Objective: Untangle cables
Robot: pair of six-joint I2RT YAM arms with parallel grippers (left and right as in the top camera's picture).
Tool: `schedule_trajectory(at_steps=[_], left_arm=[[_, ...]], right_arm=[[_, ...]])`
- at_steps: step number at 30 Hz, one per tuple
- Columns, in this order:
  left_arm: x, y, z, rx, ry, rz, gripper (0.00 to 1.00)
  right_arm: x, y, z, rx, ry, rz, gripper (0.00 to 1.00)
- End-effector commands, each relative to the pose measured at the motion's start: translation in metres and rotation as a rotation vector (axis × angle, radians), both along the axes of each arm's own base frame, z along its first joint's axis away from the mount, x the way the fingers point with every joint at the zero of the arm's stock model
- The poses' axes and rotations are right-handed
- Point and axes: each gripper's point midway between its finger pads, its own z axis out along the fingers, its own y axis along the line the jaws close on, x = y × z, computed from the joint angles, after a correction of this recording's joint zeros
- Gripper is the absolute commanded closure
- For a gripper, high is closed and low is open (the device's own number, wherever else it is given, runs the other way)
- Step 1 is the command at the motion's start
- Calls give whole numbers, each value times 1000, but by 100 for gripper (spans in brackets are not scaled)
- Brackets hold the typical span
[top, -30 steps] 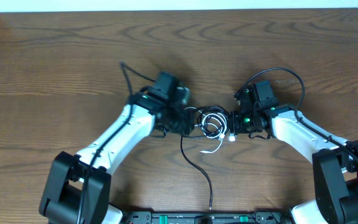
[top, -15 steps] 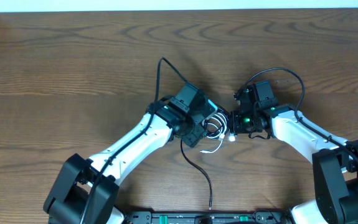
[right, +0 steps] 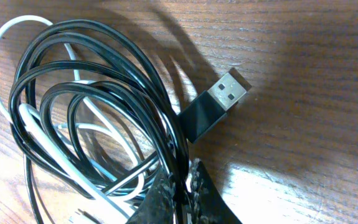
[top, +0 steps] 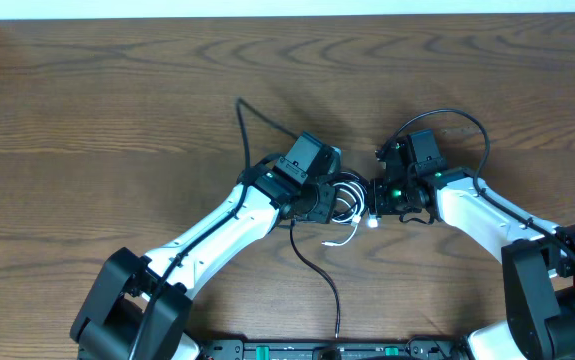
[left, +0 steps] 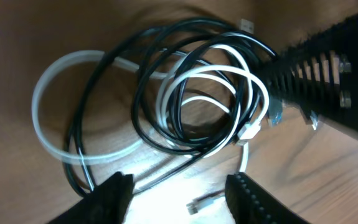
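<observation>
Black and white cables [top: 343,197] lie tangled directly under the left pincer [left: 179,200], which has swung in, jaws apart. Right pincer [right: 180,198] stays clamped on the black cord [right: 104,50], USB plug [right: 219,102] just beyond: separating looks ready to start.

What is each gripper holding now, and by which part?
The right gripper pinches the black cable at its bunched loops, near the USB plug. The left gripper is open and holds nothing.

Cables [top: 344,197] heaped at mid worktop [top: 117,90], left tool [top: 324,200] on their left, right tool [top: 371,197] touching their right, one strand [top: 319,268] trailing to the near edge
</observation>
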Motion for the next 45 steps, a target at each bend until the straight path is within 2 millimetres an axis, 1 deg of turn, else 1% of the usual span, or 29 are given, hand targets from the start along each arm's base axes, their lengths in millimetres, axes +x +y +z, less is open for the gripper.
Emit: schedule_trajectory(at_steps=[1,2,3,4,5,6,7,8,10,12,17,19,21,22,23,27,29,31,33,34,35,36,38,41,42,45], left_arm=[[-9,8,-14,-62,236,474,51],[-11,9,-16,-74,268,550,51],[-13,11,-18,-87,308,638,47],[-15,12,-21,-92,335,699,39],[-17,15,-25,-104,374,793,29],[-19,16,-27,-108,395,842,21],[-23,19,-32,-113,435,933,14],[-25,21,-34,-115,453,974,8],[-27,25,-38,-110,469,1032,8],[-28,27,-40,-103,464,1038,8],[-22,34,-42,-97,430,1108,8],[-20,38,-43,-82,401,1116,11],[-21,35,-47,-76,398,1110,14],[-22,33,-51,-70,399,1103,18],[-23,32,-55,-57,402,1100,25],[-29,27,-73,-18,418,1086,27],[-29,25,-78,-16,425,1083,27],[-28,25,-78,-18,423,1083,28],[-25,22,-77,-35,417,1080,33],[-22,20,-76,-50,411,1077,44],[-21,19,-75,-56,409,1076,47],[-18,18,-75,-64,400,1077,53],[-15,16,-75,-77,391,1076,57],[-13,21,-82,-56,369,1088,61],[-12,22,-83,-51,360,1092,63],[-7,27,-82,-36,316,1088,76]], right_arm=[[2,-1,2,2,-2,-12,99],[2,-2,2,2,-1,-12,99],[1,-2,2,2,0,-12,99],[1,-2,2,1,2,-12,99],[0,-2,2,0,5,-12,99],[0,-2,1,-1,7,-12,99],[0,-2,1,-1,7,-11,99],[0,-2,1,-1,7,-11,99],[0,-2,1,-1,7,-12,99],[0,-2,1,-1,7,-11,99],[0,-2,1,-1,7,-11,99],[0,-2,1,0,7,-11,99],[0,-2,1,0,7,-11,99],[0,-2,1,0,7,-11,99],[0,-2,1,0,7,-11,99],[-1,-1,2,3,9,-10,99],[-1,-1,2,3,9,-10,99],[0,-1,2,3,8,-10,99],[0,-1,2,3,8,-10,99],[0,-1,2,3,8,-10,99],[0,-1,2,3,8,-10,99],[0,-1,2,3,8,-10,99],[0,-1,2,3,8,-10,99],[0,-1,2,3,8,-10,99],[0,-1,2,3,8,-10,99],[0,-1,2,3,8,-10,99]])
